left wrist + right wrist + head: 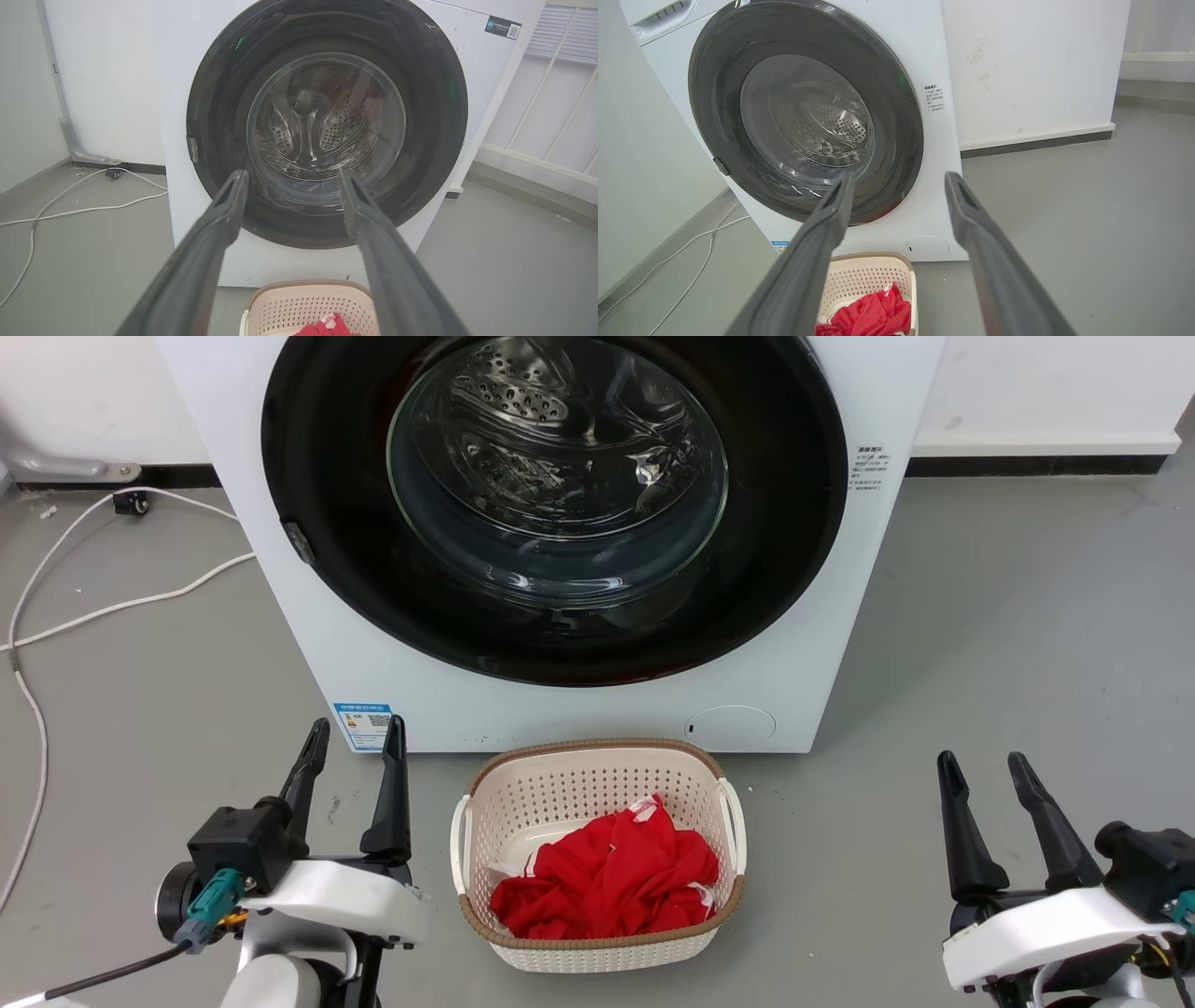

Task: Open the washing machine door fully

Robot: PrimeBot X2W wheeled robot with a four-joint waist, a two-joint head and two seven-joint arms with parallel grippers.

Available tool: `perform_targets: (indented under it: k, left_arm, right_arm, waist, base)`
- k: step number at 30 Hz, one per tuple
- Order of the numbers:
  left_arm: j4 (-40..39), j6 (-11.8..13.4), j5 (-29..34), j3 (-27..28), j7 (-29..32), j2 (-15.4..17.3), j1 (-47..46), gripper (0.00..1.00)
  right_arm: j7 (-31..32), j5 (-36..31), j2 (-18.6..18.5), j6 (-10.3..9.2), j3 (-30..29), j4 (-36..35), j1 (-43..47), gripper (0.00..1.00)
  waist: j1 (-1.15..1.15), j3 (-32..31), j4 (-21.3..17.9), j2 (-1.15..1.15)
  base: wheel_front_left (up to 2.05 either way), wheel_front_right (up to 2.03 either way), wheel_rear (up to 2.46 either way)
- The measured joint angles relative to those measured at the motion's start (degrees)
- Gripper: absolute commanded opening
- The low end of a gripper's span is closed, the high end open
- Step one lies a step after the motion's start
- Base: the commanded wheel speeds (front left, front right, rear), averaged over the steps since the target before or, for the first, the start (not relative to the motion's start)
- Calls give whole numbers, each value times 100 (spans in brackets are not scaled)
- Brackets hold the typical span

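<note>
Left pincer (359,723) gapes; basket (597,746) holds red cloth (607,877), perhaps clothing.

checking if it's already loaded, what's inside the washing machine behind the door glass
Through the glass of the closed washing machine door, the perforated steel drum shows, with no clothes evident. The door's black ring hides the drum's outer parts.

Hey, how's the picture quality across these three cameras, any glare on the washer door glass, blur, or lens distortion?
Head view: sharp and evenly lit, bright glints on the washing machine door glass, faint shadow by the laundry basket. Left wrist view: the left gripper blurs near the lens. Right wrist view: wide-angle makes the washing machine lean; the right gripper blurs likewise.
</note>
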Motion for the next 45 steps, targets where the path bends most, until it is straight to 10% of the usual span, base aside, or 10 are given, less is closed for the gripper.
perform_targets:
  k: [45]
  left_arm:
    - [431,94,1323,-236,-467,-37,-128,100]
  right_arm:
    - [-62,-1393,7,1,45,-94,121,100]
  waist:
    - [-1,-13,-20,0]
  base:
    - [0,0,0]
